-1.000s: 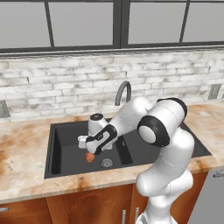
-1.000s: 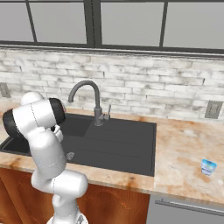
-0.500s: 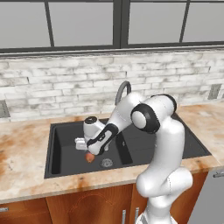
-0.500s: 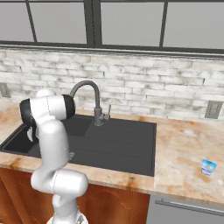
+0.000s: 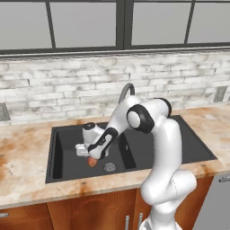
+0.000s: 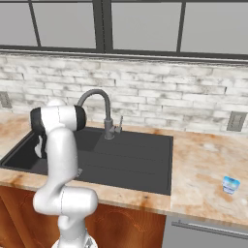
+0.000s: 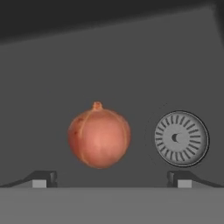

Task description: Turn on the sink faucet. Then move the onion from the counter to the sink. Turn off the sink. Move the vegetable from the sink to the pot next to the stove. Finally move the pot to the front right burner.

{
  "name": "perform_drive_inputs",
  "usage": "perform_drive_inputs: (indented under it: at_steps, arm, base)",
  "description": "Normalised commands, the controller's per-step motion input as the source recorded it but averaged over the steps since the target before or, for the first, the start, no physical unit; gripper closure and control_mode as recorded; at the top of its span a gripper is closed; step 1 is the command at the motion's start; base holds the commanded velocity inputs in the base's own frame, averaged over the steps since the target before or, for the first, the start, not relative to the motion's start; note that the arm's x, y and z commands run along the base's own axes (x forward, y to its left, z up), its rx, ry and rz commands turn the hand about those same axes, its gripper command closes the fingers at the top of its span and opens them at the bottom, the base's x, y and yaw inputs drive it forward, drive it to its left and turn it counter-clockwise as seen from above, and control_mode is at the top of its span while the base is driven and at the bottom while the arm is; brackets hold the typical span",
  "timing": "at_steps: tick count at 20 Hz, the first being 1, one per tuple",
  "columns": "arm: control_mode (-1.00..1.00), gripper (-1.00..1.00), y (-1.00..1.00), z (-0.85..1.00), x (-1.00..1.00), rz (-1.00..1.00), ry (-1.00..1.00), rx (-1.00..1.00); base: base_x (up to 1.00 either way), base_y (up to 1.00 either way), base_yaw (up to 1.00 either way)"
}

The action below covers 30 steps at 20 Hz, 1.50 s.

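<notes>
Reddish onion [image 7: 99, 138] (unlabelled) beside drain [image 7: 181, 138]

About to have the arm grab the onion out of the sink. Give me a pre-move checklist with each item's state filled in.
1. Onion in the sink basin, beside the drain: ok.
2. Tool open, fingertips wide apart: ok.
3. Onion beyond the two tips, not yet touched: ok.
4. Water off at the sink faucet: no stream visible, lever position cannot tell.
5. Nothing else in the basin near the onion: ok.
6. Pot ready to take the onion: cannot tell.
</notes>
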Motion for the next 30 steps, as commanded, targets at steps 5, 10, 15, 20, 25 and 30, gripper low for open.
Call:
perform_drive_inputs:
  at_steps: [5, 10, 15, 20, 25, 30]
  arm:
    - [-1.00, -1.00, 0.02, -0.22, 0.32, 0.00, 0.08, -0.01]
    - [-1.00, -1.00, 0.00, -0.23, 0.08, 0.00, 0.08, -0.01]
    - [-1.00, -1.00, 0.00, -0.21, 0.04, 0.00, 0.08, -0.01]
    - [-1.00, -1.00, 0.00, -0.27, 0.07, 0.00, 0.04, -0.02]
    - [-1.00, -1.00, 0.00, -0.25, 0.02, 0.00, 0.00, -0.01]
    - [-1.00, -1.00, 0.00, -0.19, -0.28, -0.01, 0.00, 0.00]
  base:
    - [0.00, 0.00, 0.00]
    - [0.00, 0.00, 0.00]
    - [0.00, 0.00, 0.00]
    - [0.00, 0.00, 0.00]
    - [0.00, 0.00, 0.00]
    - [0.00, 0.00, 0.00]
